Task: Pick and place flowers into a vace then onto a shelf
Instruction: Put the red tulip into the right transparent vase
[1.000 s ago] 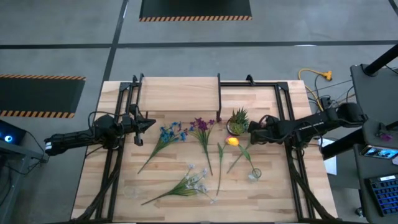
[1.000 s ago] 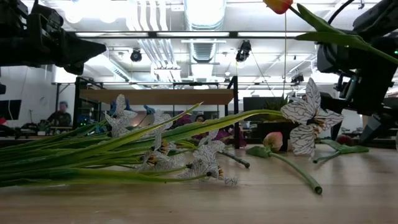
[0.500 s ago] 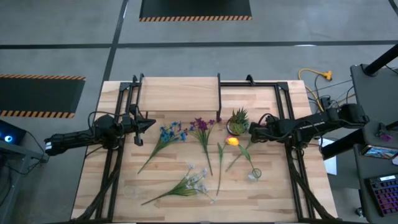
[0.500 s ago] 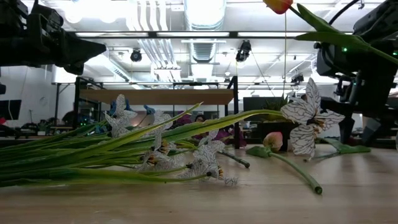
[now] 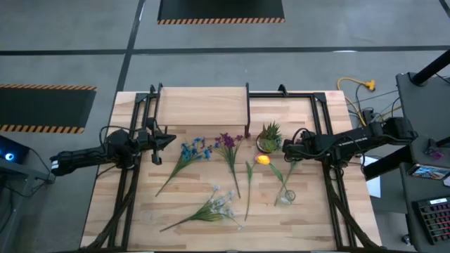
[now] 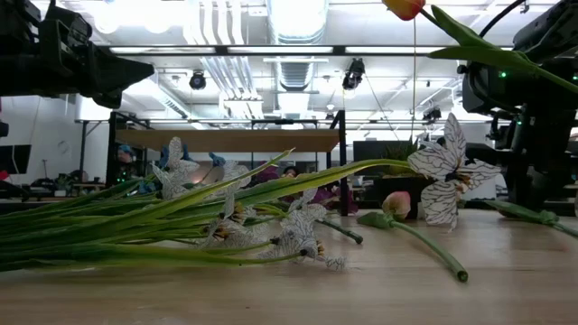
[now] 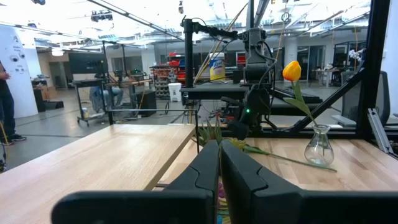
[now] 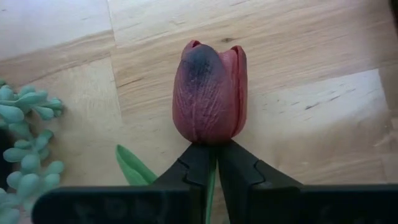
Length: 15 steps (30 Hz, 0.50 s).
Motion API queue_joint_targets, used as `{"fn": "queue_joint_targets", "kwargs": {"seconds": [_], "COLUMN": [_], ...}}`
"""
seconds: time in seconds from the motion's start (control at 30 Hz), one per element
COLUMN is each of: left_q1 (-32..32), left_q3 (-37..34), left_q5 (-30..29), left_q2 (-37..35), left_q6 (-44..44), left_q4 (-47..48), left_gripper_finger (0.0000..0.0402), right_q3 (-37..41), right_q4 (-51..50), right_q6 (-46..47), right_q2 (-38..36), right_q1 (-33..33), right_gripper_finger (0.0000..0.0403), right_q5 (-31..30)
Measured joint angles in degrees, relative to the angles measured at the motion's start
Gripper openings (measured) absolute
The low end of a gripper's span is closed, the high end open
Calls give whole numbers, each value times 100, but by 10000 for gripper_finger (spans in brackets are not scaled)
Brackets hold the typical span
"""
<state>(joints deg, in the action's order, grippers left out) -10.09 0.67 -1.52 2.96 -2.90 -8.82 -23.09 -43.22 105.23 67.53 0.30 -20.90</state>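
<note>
Loose flowers lie on the table: blue (image 5: 193,150), purple (image 5: 226,141), white (image 5: 219,204) and a thin pink-tipped stem (image 5: 248,184). A yellow-orange tulip (image 5: 263,159) stands in the small glass vase (image 5: 287,198). The shelf (image 5: 204,105) stands at the far edge. My right gripper (image 5: 285,150), beside the potted plant, is shut on a red tulip (image 8: 210,93). My left gripper (image 5: 171,139) is shut on nothing and hovers left of the blue flowers. My right gripper pinches the red tulip's green stem (image 8: 211,182) between its two fingertips, just below the bloom. It reaches in from the table's right side, slanting down, with the fingers roughly along the stem. The bloom sticks out past the fingertips, and the stem's long end (image 5: 280,191) trails on the table.
A spiky green potted plant (image 5: 269,136) stands just beyond my right gripper. Black frame rails (image 5: 325,133) run along both sides of the table. Bare wood shows near the front edge, right of the white flowers. People move in the room behind.
My right gripper has shut on the red tulip's stem just under the bloom. The stem's free end has swung across the table toward the right edge and now lies near the vase. My left gripper has kept still.
</note>
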Motion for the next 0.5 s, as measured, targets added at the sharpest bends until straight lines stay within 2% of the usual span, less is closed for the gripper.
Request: {"fn": "queue_joint_targets", "kwargs": {"seconds": [0.2, 0.5], "left_q1": [-1, 0], "left_q3": [0, 0], "left_q5": [0, 0], "left_q2": [1, 0], "left_q6": [0, 0], "left_q4": [1, 2], "left_gripper_finger": [0, 0], "right_q3": [13, 13], "right_q4": [6, -120], "right_q6": [-3, -269], "right_q2": [-234, -1065], "right_q1": [2, 7], "right_gripper_finger": [11, 12], "right_q5": [-39, -658]}}
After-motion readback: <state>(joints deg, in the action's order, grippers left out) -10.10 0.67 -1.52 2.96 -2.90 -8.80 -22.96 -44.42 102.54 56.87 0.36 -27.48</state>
